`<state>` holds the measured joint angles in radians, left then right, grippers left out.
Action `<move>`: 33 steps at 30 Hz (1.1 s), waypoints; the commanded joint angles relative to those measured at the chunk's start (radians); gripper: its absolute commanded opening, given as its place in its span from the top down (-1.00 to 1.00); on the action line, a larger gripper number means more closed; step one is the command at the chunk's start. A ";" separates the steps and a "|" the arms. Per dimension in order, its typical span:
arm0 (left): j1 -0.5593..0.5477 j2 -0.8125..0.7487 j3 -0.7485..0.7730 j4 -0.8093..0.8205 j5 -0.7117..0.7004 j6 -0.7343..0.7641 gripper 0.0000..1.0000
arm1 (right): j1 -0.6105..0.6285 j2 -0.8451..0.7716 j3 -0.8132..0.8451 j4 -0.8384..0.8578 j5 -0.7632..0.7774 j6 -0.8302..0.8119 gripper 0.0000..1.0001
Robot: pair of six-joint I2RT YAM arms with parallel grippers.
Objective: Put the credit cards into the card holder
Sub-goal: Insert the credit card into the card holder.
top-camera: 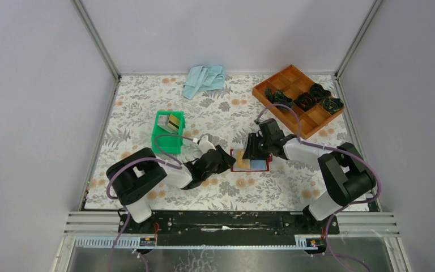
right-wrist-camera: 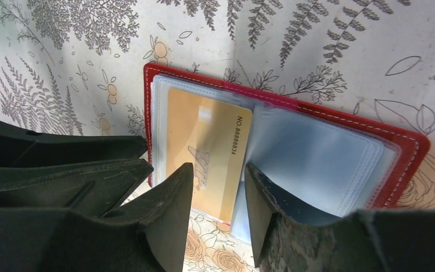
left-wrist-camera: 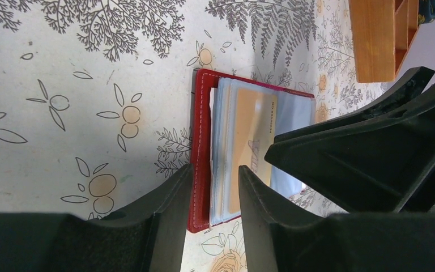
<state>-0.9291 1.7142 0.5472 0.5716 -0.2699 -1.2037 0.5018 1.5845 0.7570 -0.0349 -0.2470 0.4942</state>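
Card holder [top-camera: 251,160] lies open at the middle of the desk [top-camera: 141,107] with a gold credit card [right-wrist-camera: 209,153] apparently part-sleeved; left fingers [left-wrist-camera: 164,226] and right fingers [right-wrist-camera: 164,221] straddle it, released; next, seat card fully.

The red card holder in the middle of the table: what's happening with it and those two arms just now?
Both arms are working at the card holder, which lies open on the table. A gold card lies at its clear sleeves; whether it is fully pocketed is unclear. The right gripper hovers over that card's right edge, jaws apart; the left gripper straddles the holder's edge, also open. Neither visibly clamps anything. A further card waits in the green bin.
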 commanded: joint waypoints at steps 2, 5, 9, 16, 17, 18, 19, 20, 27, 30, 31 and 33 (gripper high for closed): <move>-0.021 0.065 -0.033 -0.176 0.043 0.011 0.14 | 0.030 0.006 0.042 -0.002 0.006 0.018 0.07; -0.021 0.065 -0.031 -0.176 0.044 0.010 0.14 | 0.032 0.008 0.044 0.000 0.005 0.019 0.07; -0.025 0.065 -0.029 -0.175 0.042 0.010 0.15 | 0.032 0.016 0.039 0.012 -0.004 0.027 0.07; -0.028 0.067 -0.027 -0.174 0.043 0.009 0.16 | 0.041 0.019 0.043 0.034 -0.020 0.043 0.07; -0.028 0.066 -0.027 -0.175 0.042 0.009 0.16 | 0.043 0.019 0.042 0.035 -0.020 0.045 0.07; -0.028 0.063 -0.028 -0.178 0.040 0.007 0.16 | 0.044 0.020 0.042 0.037 -0.020 0.044 0.07; -0.028 0.059 -0.030 -0.180 0.038 0.007 0.16 | 0.044 0.019 0.042 0.038 -0.019 0.046 0.07; -0.029 0.056 -0.034 -0.183 0.033 0.006 0.16 | 0.044 0.016 0.043 0.037 -0.015 0.045 0.07; -0.029 -0.010 -0.058 -0.213 -0.005 0.003 0.10 | 0.045 -0.086 0.048 -0.020 0.094 0.005 0.06; -0.028 -0.003 -0.050 -0.221 -0.004 0.008 0.08 | 0.045 -0.146 0.044 -0.060 0.135 -0.011 0.05; -0.028 -0.001 -0.049 -0.221 -0.001 0.009 0.06 | 0.044 -0.165 0.044 -0.074 0.147 -0.016 0.04; -0.029 0.001 -0.049 -0.223 0.006 0.008 0.02 | 0.044 -0.203 0.040 -0.108 0.180 -0.024 0.02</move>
<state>-0.9497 1.6829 0.5316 0.5457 -0.2764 -1.2213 0.5381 1.4704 0.7677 -0.0845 -0.1596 0.5041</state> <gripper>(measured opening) 0.470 0.481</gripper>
